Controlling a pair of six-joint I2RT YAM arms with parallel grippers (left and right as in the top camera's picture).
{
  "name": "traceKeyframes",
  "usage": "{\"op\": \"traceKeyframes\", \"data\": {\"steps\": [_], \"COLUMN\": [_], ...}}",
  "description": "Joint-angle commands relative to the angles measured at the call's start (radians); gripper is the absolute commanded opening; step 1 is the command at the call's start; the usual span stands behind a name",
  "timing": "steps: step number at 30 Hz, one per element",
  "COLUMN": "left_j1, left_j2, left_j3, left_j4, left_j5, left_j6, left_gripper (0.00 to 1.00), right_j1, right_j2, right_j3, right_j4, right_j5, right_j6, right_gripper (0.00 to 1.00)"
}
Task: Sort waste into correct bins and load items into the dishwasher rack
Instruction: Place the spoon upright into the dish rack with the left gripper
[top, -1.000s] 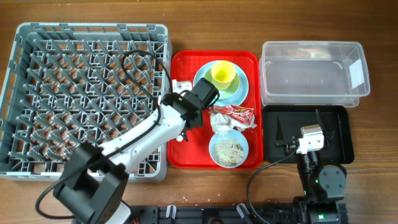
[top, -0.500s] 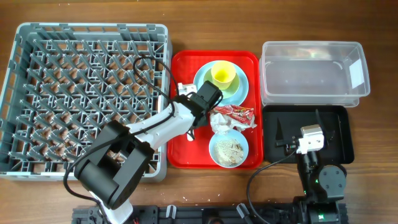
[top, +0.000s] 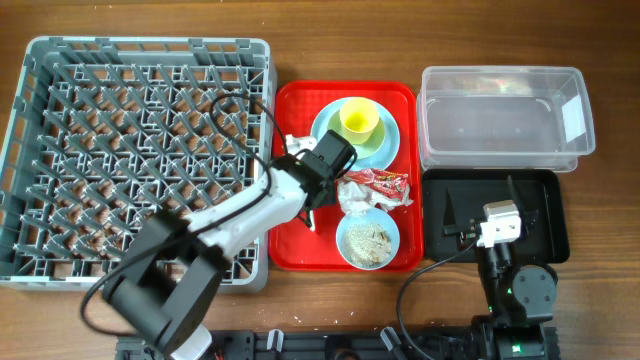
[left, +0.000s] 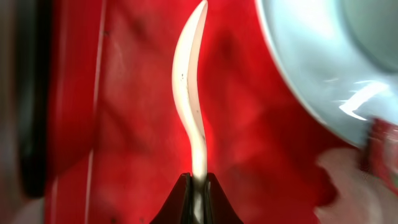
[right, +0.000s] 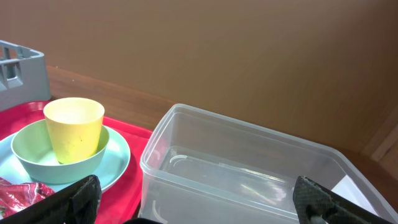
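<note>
My left gripper (left: 198, 190) is pinched down on the handle end of a white utensil (left: 189, 106). I see it edge-on, so I cannot tell spoon from fork, nor whether it is off the red tray (top: 290, 250) beneath it. The plate (left: 323, 68) curves past on its right.

From overhead, my left wrist has edged slightly right over the tray's left side since a second ago, and my elbow has swung out and partly back beside the rack (top: 60, 150).

Nothing else has shifted. The cup (top: 358, 120) stands in a bowl (right: 37, 163) on the plate. The wrapper (top: 385, 185) and napkin (top: 355, 195) lie just below it, and the bowl of crumbs (top: 368, 240) sits nearer me.

My right gripper (right: 199, 214) has not moved. Its fingers are spread wide and empty over the black tray (top: 545, 230), facing the tub (right: 249, 174).
</note>
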Motion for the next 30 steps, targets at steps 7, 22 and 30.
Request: {"op": "traceKeyframes", "data": {"steps": [7, 22, 30], "left_j1": [0.074, 0.368, 0.368], "left_j2": [-0.457, -0.187, -0.273], "left_j3": [0.000, -0.002, 0.063], "left_j4": [-0.106, -0.182, -0.171], "left_j5": [-0.283, -0.293, -0.257], "left_j6": [0.282, 0.582, 0.548], "left_gripper": [0.04, 0.06, 0.43], "right_j1": [0.001, 0.001, 0.001], "right_j2": [-0.004, -0.004, -0.004], "right_j3": [-0.001, -0.001, -0.001], "right_j4": [0.003, 0.003, 0.003], "right_j5": [0.006, 0.006, 0.006], "right_j6": [-0.005, -0.005, -0.005], "right_gripper": [1.00, 1.00, 1.00]}}
